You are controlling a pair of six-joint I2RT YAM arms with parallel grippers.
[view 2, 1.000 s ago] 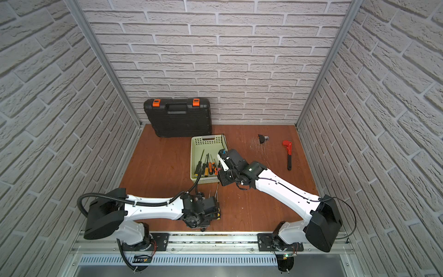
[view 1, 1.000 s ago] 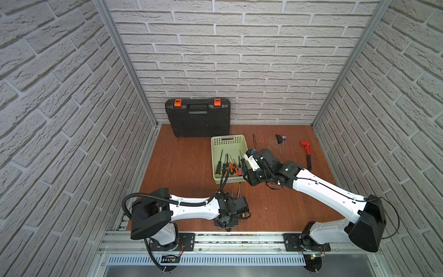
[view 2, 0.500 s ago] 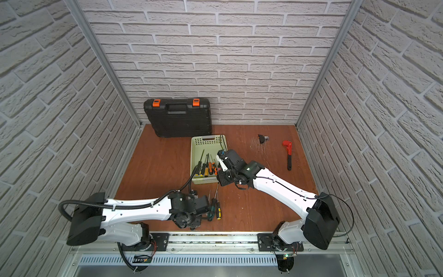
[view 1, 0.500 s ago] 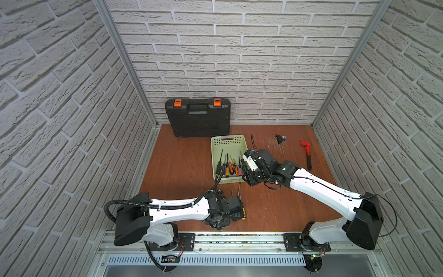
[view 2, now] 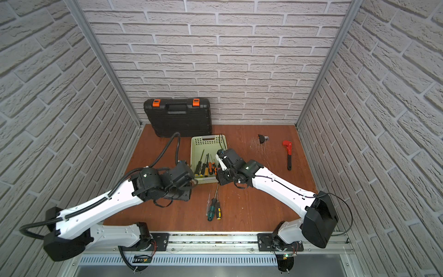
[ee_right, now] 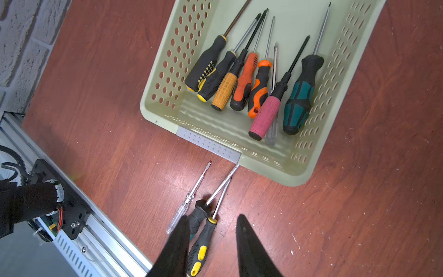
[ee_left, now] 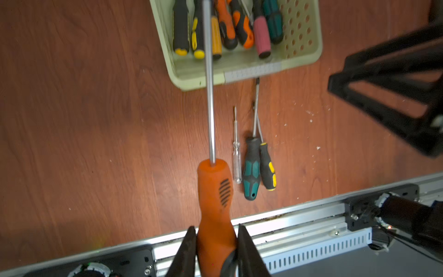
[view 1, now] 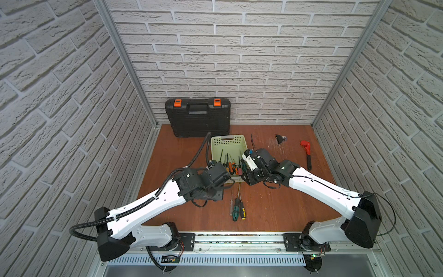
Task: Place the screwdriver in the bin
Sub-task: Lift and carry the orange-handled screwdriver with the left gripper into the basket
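In the left wrist view my left gripper [ee_left: 215, 233] is shut on the orange handle of a long screwdriver [ee_left: 214, 191]. It hangs above the table, and its steel shaft reaches over the near edge of the pale green bin [ee_left: 239, 69]. The bin [view 1: 227, 144] holds several screwdrivers. Three more lie side by side on the table before it: a clear-handled one [view 1: 231, 203], a green-black one [view 1: 236, 209] and a black-yellow one [view 1: 242, 209]. My right gripper [ee_right: 212, 217] hovers open over those loose ones [ee_right: 203, 239], at the bin's near right corner, holding nothing.
A black tool case with orange latches [view 1: 197, 117] leans on the back wall behind the bin. A red pipe wrench [view 1: 306, 153] and a small black part [view 1: 279, 138] lie at the back right. The metal rail [view 1: 239, 239] runs along the front edge.
My left arm has risen from low at the table's front and swung back to the bin's near left corner, carrying the orange screwdriver. The right arm has barely moved.
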